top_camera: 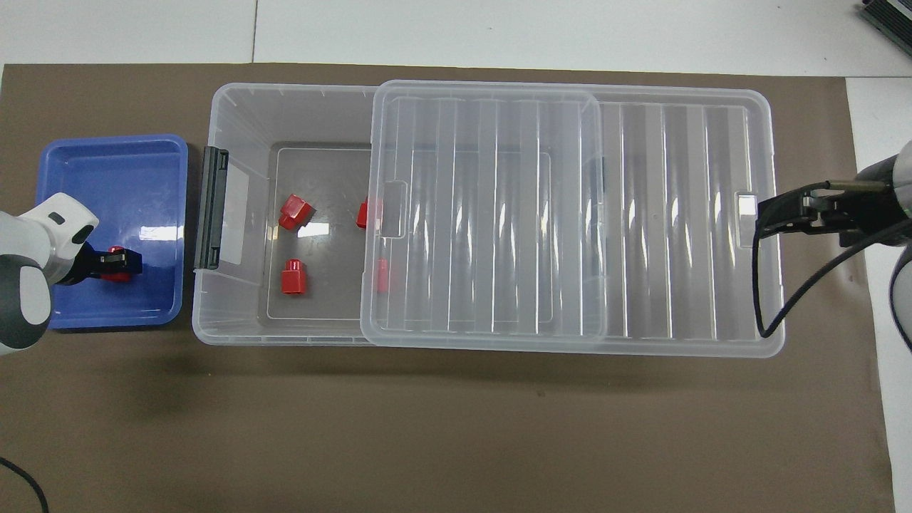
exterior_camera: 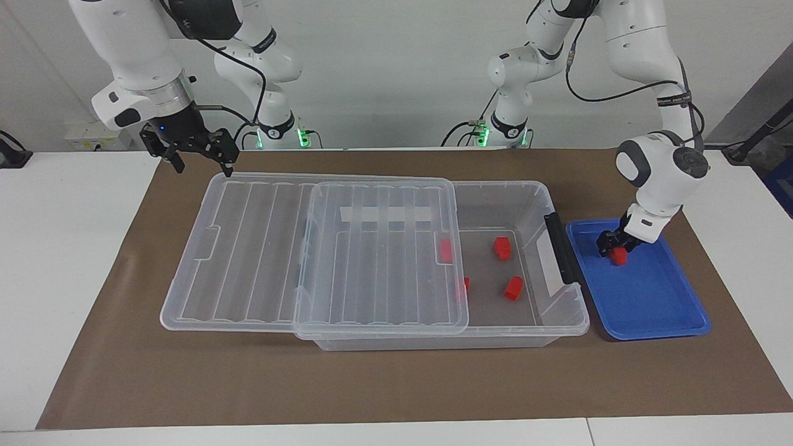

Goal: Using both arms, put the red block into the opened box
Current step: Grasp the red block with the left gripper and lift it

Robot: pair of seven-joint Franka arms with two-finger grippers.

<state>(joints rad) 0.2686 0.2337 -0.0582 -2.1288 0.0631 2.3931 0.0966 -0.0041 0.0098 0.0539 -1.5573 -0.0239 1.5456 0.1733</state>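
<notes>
The clear storage box lies half uncovered, its ribbed lid slid toward the right arm's end, four red blocks already inside. One red block remains in the blue tray beside the box; the left gripper straddles it, fingers narrowed, grip unconfirmed. The right gripper hangs open over the lid's corner.

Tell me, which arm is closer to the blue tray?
Left. Its end effector is down in the tray, around a red block. The right end effector hovers by the lid's end.

The small red block sits in the blue tray just beside the box. The box is clear plastic, with its ribbed lid slid half open.
</notes>
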